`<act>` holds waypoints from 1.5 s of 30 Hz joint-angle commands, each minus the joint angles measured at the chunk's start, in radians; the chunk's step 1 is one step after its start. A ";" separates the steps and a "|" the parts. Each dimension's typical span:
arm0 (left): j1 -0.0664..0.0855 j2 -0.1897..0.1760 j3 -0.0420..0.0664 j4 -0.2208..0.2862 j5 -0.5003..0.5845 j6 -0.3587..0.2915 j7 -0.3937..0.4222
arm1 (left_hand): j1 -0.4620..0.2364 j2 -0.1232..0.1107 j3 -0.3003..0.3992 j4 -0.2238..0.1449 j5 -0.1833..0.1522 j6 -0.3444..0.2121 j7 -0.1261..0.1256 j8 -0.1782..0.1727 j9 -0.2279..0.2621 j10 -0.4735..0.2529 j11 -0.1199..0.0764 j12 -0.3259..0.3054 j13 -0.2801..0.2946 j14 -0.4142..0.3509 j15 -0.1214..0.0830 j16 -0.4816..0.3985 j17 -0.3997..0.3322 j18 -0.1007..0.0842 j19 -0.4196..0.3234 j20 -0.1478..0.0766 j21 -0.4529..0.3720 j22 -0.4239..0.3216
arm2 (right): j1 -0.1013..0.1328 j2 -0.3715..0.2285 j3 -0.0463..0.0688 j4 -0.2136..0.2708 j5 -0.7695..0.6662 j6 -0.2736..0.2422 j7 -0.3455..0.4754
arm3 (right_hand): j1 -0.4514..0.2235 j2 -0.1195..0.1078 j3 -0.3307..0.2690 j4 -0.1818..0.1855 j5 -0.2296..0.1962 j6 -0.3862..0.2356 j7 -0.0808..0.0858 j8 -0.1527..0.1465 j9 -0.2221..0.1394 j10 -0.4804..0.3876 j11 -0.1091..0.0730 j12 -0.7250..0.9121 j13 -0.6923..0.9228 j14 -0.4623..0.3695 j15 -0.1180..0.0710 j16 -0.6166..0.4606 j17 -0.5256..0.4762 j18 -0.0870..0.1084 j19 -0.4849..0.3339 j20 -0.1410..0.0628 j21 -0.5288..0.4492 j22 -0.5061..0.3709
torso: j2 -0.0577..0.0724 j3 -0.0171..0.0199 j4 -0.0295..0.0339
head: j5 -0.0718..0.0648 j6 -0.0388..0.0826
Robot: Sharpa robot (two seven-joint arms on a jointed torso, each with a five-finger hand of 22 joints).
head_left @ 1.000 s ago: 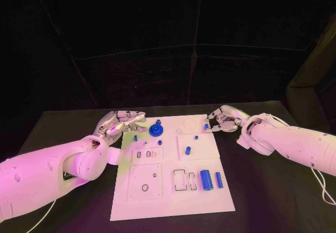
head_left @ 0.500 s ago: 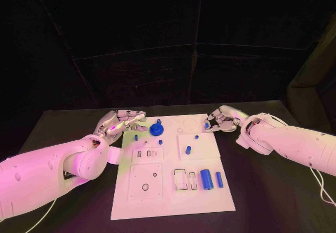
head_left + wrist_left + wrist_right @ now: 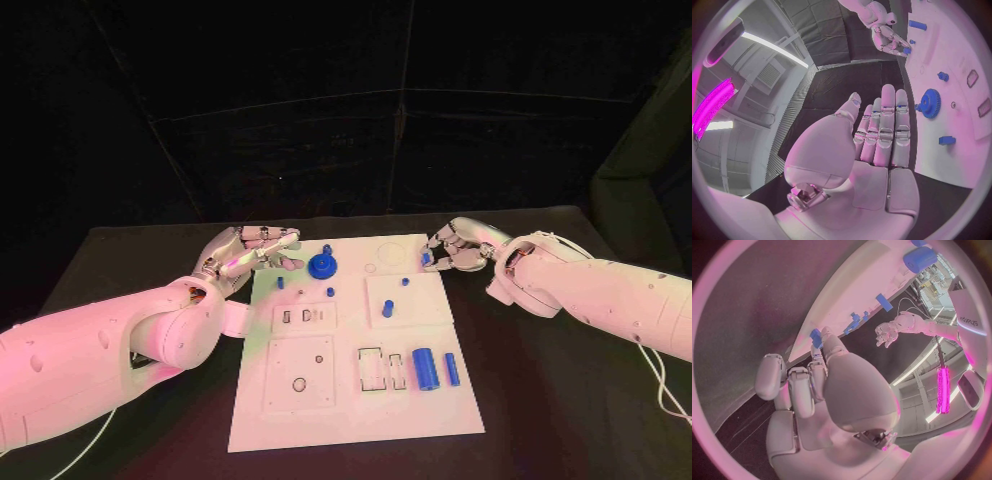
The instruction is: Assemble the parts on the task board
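While my right hand (image 3: 459,249) pinches a small blue part (image 3: 427,260) at the task board's (image 3: 353,400) far right edge, I want to lower it squarely toward its seat, easing it in slowly. My left hand (image 3: 245,250) hovers by the blue gear (image 3: 323,266), fingers (image 3: 883,125) released and straight. Compared with 1 second ago, the right hand has barely drifted; everything else sits unchanged on the desk (image 3: 562,380).

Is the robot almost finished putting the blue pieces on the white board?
Not nearly. The blue gear looks already seated near the far end of the task board. The right hand pinches a small blue part at the board's far right edge. The left hand holds nothing, fingers straight. The big blue cylinder and slim blue bar lie loose beside empty slots.
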 commanded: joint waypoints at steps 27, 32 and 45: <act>0.001 -0.003 0.001 0.002 -0.002 0.015 0.004 | -0.006 0.002 0.006 -0.003 0.006 0.003 0.005 0.000 -0.001 -0.002 0.003 0.001 -0.001 -0.007 0.000 0.005 0.001 0.013 0.000 0.000 -0.006 -0.001 | -0.001 0.009 0.001 0.016 0.006 -0.074 -0.003 | -0.015 0.030 0.059 -0.018 -0.026 0.084 -0.028 0.029 0.006 0.015 -0.027 0.019 -0.061 0.090 -0.027 0.008 0.199 -0.010 0.017 -0.023 0.008 0.022 | -0.001 0.0007 0.0002 | -0.001 -0.006; 0.001 -0.006 0.001 0.004 -0.002 0.015 0.003 | -0.006 0.002 0.006 -0.003 0.006 0.003 0.005 0.000 -0.001 -0.002 0.003 0.001 -0.001 -0.007 0.000 0.005 0.001 0.013 0.000 0.000 -0.006 -0.001 | -0.002 -0.001 0.001 0.039 0.029 -0.111 -0.019 | -0.016 0.038 0.076 -0.024 -0.010 0.091 -0.032 0.030 0.007 0.017 -0.031 0.020 -0.059 0.090 -0.032 0.008 0.201 -0.010 0.019 -0.028 0.009 0.024 | -0.001 -0.0001 -0.0018 | 0.002 -0.006; 0.004 -0.017 0.001 -0.005 -0.002 0.014 0.001 | -0.008 0.001 0.007 -0.004 0.005 0.003 0.005 0.000 -0.001 -0.002 0.003 0.001 -0.001 -0.008 0.000 0.006 0.003 0.013 0.000 0.000 -0.006 -0.001 | 0.012 -0.029 0.002 0.272 -0.002 -0.156 -0.243 | -0.037 0.031 0.097 -0.029 -0.001 0.086 -0.030 0.021 0.004 0.017 -0.030 0.018 -0.060 0.090 -0.032 0.009 0.202 -0.012 0.023 -0.031 0.011 0.030 | -0.013 -0.0093 -0.0053 | 0.019 -0.015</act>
